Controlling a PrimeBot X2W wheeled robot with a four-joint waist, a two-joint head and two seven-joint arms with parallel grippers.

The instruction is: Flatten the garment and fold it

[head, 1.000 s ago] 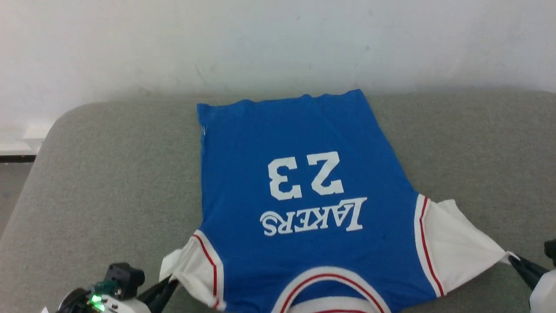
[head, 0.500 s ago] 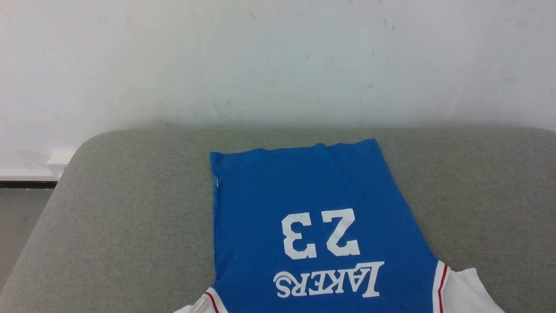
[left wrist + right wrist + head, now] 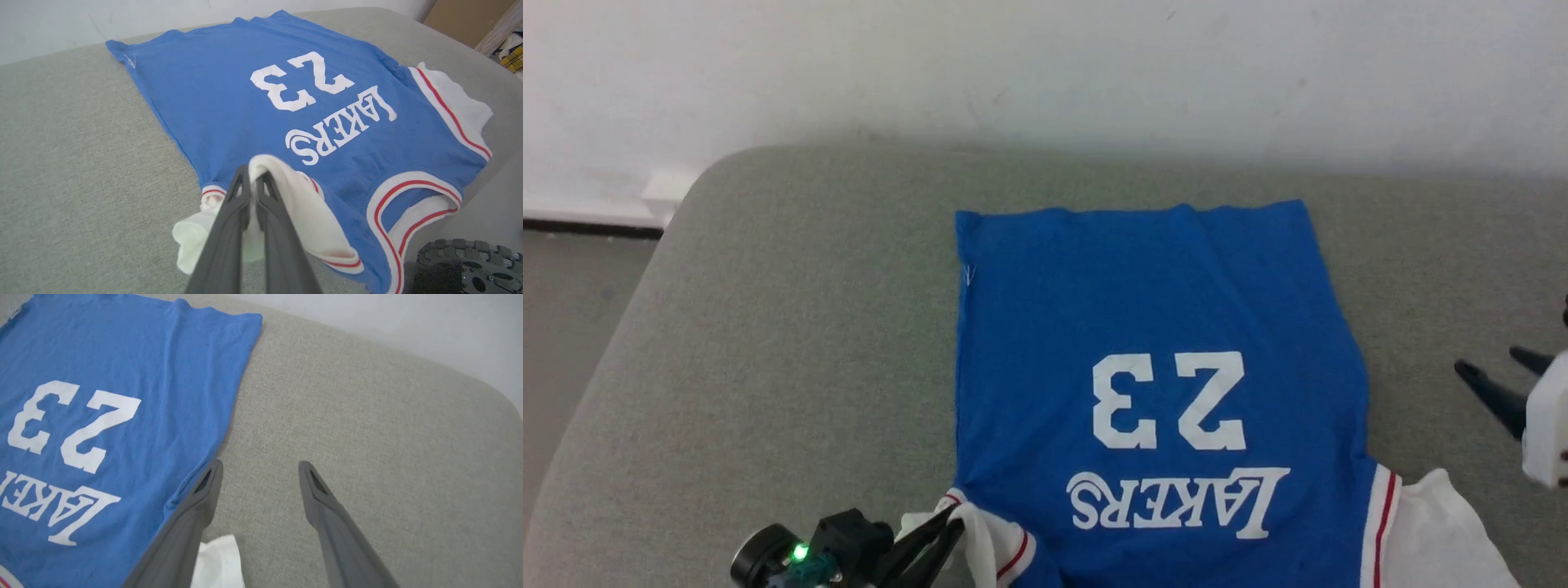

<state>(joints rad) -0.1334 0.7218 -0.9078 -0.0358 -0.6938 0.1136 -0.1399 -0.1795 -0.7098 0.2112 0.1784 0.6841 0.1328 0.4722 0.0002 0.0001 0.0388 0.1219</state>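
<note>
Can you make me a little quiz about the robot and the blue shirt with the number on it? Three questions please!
1. True or false: the right gripper is pinching the garment.
2. Which number is printed on the garment? A) 32 B) 23 C) 7
3. Fill in: the left gripper is shut on the garment's white ____.
Key: 1 false, its jaws stand open beside the garment, over the grey cushion. 2 B. 3 sleeve.
</note>
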